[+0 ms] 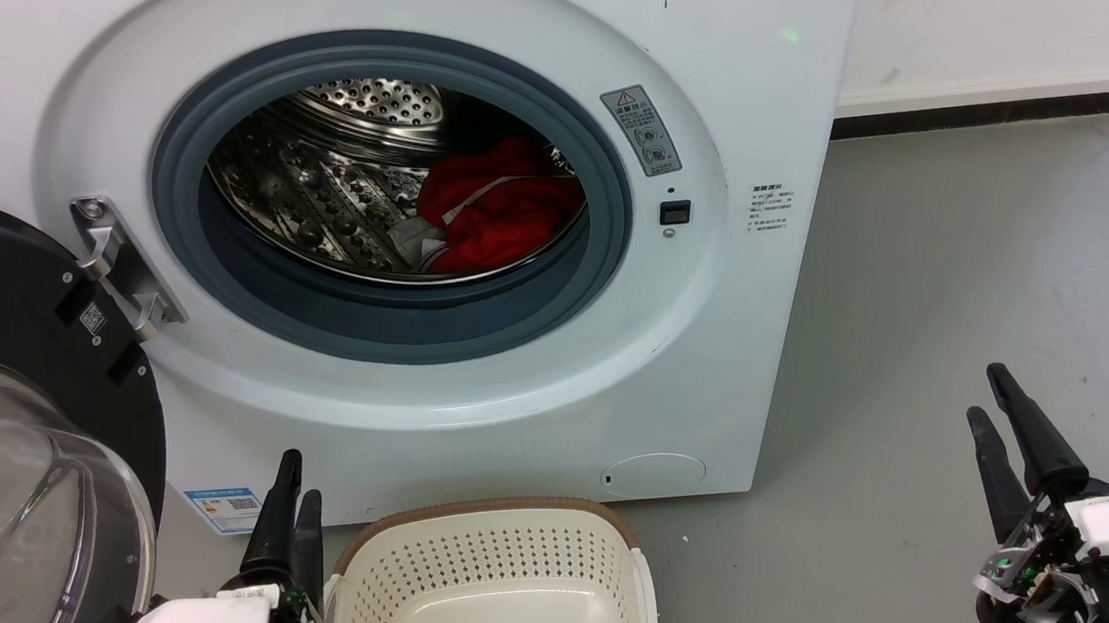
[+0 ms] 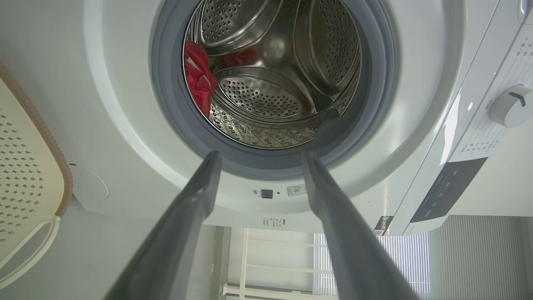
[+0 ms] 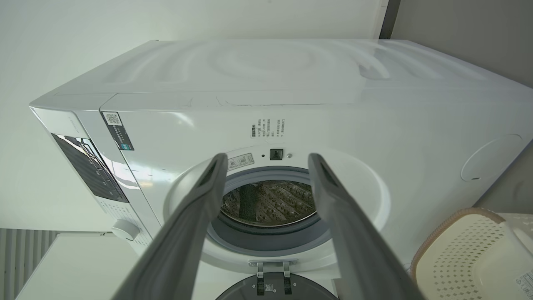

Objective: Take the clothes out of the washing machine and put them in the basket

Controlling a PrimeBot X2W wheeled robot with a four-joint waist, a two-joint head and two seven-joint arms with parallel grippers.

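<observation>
The white washing machine [image 1: 744, 64] stands with its black-framed glass door [image 1: 16, 469] swung wide to the left. Red clothes [image 1: 501, 211] with white trim lie at the right of the steel drum [image 1: 323, 191], and appear in the left wrist view as red clothes [image 2: 199, 79] at the drum's left. The cream basket [image 1: 492, 518] sits on the floor below the porthole with only a paper label in it. My left gripper [image 1: 294, 483] is open beside the basket's left rim. My right gripper [image 1: 985, 390] is open over the floor to the machine's right. Both hold nothing.
Grey floor [image 1: 965, 296] stretches to the right of the machine, up to a white wall with a dark skirting [image 1: 989, 113]. The open door [image 3: 275, 289] juts out at the lower left, close to my left arm. The basket [image 3: 466, 254] lies at the right wrist view's lower right.
</observation>
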